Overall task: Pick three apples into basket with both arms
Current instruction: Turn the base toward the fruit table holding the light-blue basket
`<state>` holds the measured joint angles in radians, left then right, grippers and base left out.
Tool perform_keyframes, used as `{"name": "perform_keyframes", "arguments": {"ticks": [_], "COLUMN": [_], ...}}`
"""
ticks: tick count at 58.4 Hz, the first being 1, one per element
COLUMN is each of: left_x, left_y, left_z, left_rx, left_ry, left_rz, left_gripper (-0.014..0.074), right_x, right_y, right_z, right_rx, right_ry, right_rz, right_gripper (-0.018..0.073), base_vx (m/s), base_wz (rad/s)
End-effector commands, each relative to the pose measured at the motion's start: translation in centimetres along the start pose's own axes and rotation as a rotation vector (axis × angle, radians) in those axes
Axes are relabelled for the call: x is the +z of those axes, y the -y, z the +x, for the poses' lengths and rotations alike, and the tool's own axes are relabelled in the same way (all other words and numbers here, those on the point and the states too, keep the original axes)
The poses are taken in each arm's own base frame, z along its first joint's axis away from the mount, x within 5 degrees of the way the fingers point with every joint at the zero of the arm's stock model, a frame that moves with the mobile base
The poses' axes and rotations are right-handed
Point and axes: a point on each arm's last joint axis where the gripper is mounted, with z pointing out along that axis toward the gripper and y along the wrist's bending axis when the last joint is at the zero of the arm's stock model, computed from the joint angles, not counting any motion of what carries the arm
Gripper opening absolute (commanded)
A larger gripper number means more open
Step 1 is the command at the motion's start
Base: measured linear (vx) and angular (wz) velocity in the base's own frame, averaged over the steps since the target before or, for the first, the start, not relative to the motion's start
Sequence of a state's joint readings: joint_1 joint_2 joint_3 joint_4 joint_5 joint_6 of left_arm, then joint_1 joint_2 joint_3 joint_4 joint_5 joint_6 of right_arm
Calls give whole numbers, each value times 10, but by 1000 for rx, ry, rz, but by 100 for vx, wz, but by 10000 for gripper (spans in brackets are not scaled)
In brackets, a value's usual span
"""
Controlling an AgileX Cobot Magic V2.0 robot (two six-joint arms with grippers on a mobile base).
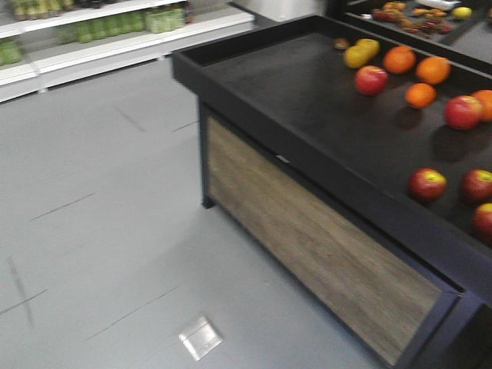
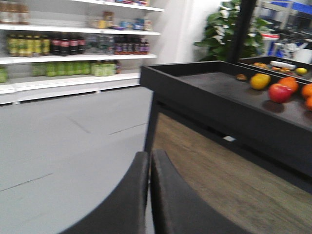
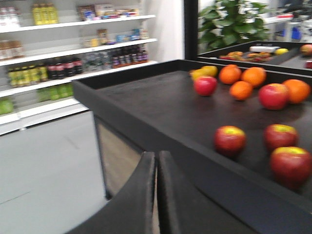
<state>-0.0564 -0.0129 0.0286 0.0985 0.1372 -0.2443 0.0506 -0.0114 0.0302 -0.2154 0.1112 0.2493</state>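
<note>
Black left pincer (image 2: 149,156): the fingers are pressed together and nothing is held. It is aimed past the grey floor (image 2: 63,141) at the wood panel (image 2: 229,185) below the tabletop.
Right pincer (image 3: 156,155): the fingers are likewise closed on each other, with nothing between them. It is seen just before the tabletop's outer rim, well apart from any fruit.
Apples (image 3: 281,136): three dark maroon ones with yellow-green tops are lying on the tabletop (image 3: 161,102) near its front rim. Two sit side by side and a third is closer to the rim at the right. None is touched.
Leftmost apple (image 3: 229,139): it is set apart from its neighbours, with bare tabletop around it.
Key relation: the apples lie ahead and to the right of the right pincer, beyond the rim. They are not seen at all in the left wrist view, so the right arm is judged the nearer.
Basket: it is not found in any view.
Other fruit: oranges (image 3: 241,89) and brighter red apples (image 3: 205,85) are scattered farther back and are not wanted.
Step judged: the approach is under way and no apple has been gathered. Both pincers would have to be opened and carried over the rim before any grasp.
</note>
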Motion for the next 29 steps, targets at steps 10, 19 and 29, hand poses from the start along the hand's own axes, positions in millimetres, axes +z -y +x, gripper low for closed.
{"name": "perform_keyframes", "arguments": {"ticks": [10,19,29], "left_x": [-3,-3,-3], "left_y": [3,3,3], "left_z": [-15,-15,-15], "left_rx": [-10,-10,-10], "left_ry": [105,105,105], "left_rz": [22,22,22], "left_gripper": [-6,-6,-6], "right_x": [-1,-1,-1], "right_y": [-1,-1,-1], "right_z": [-3,-3,-3], "right_rx": [-15,-15,-15], "right_ry": [70,70,70], "right_rz": [-13,-13,-13], "right_gripper": [-6,-6,-6], "base_vx": [16,14,12], "base_wz": [-61,-58,-58]}}
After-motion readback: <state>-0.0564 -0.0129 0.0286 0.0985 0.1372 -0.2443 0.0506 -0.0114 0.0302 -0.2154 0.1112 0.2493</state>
